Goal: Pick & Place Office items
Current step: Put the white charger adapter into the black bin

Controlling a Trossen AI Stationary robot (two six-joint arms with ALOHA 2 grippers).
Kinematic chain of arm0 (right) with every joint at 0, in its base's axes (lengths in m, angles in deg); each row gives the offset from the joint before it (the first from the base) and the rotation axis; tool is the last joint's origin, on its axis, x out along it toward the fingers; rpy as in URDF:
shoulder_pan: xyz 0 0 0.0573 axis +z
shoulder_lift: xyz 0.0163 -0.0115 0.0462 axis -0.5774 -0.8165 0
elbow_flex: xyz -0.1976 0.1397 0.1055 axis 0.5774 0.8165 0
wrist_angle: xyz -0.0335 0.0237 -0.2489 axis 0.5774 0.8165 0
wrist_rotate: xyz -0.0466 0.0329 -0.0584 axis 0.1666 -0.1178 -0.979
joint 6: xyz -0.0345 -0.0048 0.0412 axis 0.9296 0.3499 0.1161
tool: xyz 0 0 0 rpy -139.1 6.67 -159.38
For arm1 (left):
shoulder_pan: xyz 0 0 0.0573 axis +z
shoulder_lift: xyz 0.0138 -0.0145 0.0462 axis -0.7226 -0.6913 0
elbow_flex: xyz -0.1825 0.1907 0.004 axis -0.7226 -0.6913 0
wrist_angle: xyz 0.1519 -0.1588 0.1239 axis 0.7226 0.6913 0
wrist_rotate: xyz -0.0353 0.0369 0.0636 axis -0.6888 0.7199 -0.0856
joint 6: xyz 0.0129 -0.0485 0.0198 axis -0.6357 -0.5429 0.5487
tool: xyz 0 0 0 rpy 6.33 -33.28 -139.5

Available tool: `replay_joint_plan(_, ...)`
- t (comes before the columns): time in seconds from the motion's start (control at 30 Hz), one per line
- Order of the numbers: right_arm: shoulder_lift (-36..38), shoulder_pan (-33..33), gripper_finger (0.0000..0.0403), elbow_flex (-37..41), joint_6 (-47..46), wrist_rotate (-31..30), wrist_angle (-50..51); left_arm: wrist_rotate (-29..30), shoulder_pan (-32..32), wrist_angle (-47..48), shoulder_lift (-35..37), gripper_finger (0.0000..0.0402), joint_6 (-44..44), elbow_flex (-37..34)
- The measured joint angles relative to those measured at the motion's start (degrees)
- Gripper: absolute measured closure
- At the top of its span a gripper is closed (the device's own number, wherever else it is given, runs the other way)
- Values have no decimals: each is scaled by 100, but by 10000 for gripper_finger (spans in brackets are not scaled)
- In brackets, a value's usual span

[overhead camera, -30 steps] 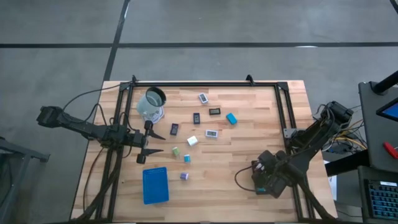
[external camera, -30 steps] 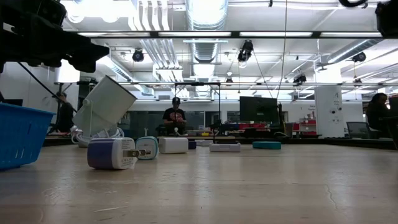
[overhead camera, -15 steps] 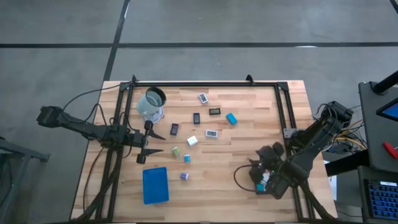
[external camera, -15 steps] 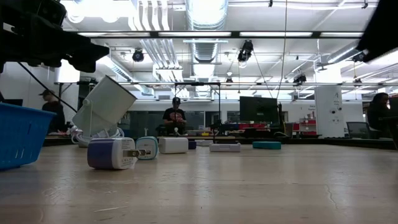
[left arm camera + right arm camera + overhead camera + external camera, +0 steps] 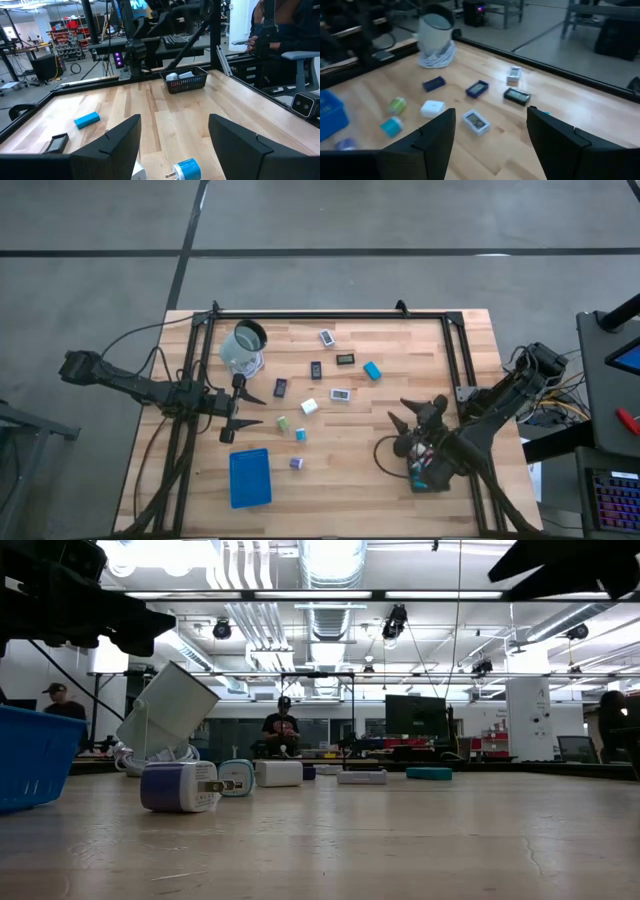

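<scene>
Blue tray (image 5: 250,477) front-left on table (image 5: 380,470); clear cup (image 5: 243,346) tipped.

The surface (image 5: 400,480) is pale wood in butcher-block strips, smooth with a soft satin sheen. A black metal frame (image 5: 330,315) edges it, matt. The blue tray (image 5: 250,478) looks like moulded plastic, slightly glossy. The black basket (image 5: 184,81) is a mesh, thin and dull. The small office items (image 5: 310,406) look like hard plastic, smooth; the purple-and-white block (image 5: 178,787) shows small metal prongs. The cup (image 5: 243,346) seems translucent plastic. Both end effectors, left (image 5: 250,409) and right (image 5: 406,414), are matt dark plastic.
</scene>
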Motion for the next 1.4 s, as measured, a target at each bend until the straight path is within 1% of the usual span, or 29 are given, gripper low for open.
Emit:
replay_joint_plan(0.13, 0, -389, 165, 40, 0, 2, -65, 0, 0, 0, 0, 164, 0, 0)
replay_joint_plan(0.3, 0, -915, 165, 89, 18, 18, -465, -1, 1, 0, 0, 164, 0, 0)
replay_joint_plan(0.4, 0, -1204, 165, 89, 284, 240, -734, -2, 1, 0, 0, 164, 0, 0)
replay_joint_plan(0.47, -39, -1393, 165, 92, 870, 428, -1082, -2, 1, 0, 0, 164, 0, 0)
replay_joint_plan(0.53, -91, -1535, 165, 103, 1648, 530, -1524, -2, -1, 0, -1, 164, 0, 0)
replay_joint_plan(0.6, -164, -1665, 165, 103, 2458, 560, -2103, -1, 1, 0, 0, 164, 0, 0)
replay_joint_plan(0.73, -293, -1881, 165, 103, 3910, 850, -3289, -2, -1, 0, -2, 164, 0, 0)
replay_joint_plan(0.83, -400, -2027, 165, 103, 4646, 1132, -4132, -2, -1, 0, -2, 164, 0, -2)
replay_joint_plan(1.0, -729, -2306, 165, 100, 5917, 1884, -5284, -2, 1, 0, -2, 164, 0, -18)
replay_joint_plan(1.23, -1201, -2686, 165, 105, 7581, 2555, -6160, -1, 1, 0, -2, 164, 0, -27)
replay_joint_plan(1.37, -1266, -2833, 165, 182, 8697, 3286, -6982, -2, 1, 0, -2, 164, 0, -28)
replay_joint_plan(1.4, -1272, -2848, 165, 253, 8907, 3371, -7299, 0, 1, 0, -2, 164, 0, -31)
